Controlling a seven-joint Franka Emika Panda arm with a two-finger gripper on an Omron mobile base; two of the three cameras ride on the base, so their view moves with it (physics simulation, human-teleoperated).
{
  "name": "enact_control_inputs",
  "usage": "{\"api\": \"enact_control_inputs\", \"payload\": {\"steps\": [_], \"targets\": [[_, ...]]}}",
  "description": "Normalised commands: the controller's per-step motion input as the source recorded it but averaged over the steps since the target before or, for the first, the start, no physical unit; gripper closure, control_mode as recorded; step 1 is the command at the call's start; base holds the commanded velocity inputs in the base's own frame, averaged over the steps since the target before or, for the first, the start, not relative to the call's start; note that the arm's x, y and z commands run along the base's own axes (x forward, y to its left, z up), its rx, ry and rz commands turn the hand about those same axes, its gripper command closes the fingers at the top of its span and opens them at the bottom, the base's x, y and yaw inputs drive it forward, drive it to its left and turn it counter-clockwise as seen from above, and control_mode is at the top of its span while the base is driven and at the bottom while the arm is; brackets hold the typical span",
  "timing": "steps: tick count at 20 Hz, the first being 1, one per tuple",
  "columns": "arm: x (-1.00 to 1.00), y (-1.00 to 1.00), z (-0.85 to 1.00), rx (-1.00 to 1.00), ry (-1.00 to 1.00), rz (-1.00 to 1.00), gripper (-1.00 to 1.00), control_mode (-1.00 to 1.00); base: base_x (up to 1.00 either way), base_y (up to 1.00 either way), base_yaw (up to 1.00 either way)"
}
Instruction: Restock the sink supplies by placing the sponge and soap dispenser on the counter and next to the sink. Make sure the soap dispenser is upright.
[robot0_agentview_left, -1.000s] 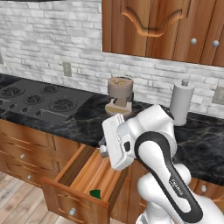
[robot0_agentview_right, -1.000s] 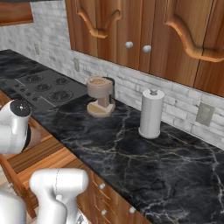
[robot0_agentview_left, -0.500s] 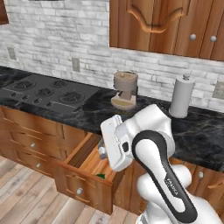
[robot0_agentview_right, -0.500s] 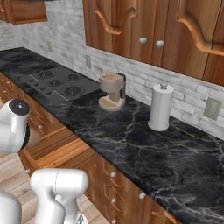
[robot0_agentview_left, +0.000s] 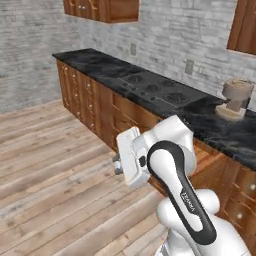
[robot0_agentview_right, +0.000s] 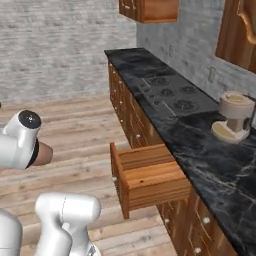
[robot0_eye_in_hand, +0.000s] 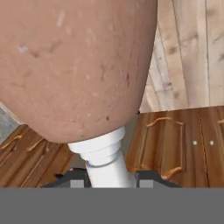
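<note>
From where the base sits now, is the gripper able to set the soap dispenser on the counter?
Probably not yet: the gripper is shut on the soap dispenser out over the wooden floor, and the counter lies beyond the open drawer.

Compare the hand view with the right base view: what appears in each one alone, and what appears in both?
In the hand view alone: the white pump neck of the egg-shaped brown-tan soap dispenser, gripped at the gripper. In the right base view alone: the open wooden drawer, the black marble counter, the black stovetop and the tan coffee machine. In both: the brown dispenser, wooden cabinet fronts and the plank floor.
</note>
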Motion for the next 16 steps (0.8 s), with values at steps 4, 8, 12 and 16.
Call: {"api": "enact_control_inputs", "payload": {"steps": [4,8,12,16], "targets": [[0.00,0.00,0.00,0.00,0.00,0.00,1.00,1.00,0.00,0.40,0.88],[0.00,0.00,0.00,0.00,0.00,0.00,1.00,1.00,0.00,0.35,0.85],[0.00,0.00,0.00,0.00,0.00,0.00,1.00,1.00,0.00,0.34,0.84],[0.00,0.00,0.00,0.00,0.00,0.00,1.00,1.00,0.03,0.42,0.79]]}}
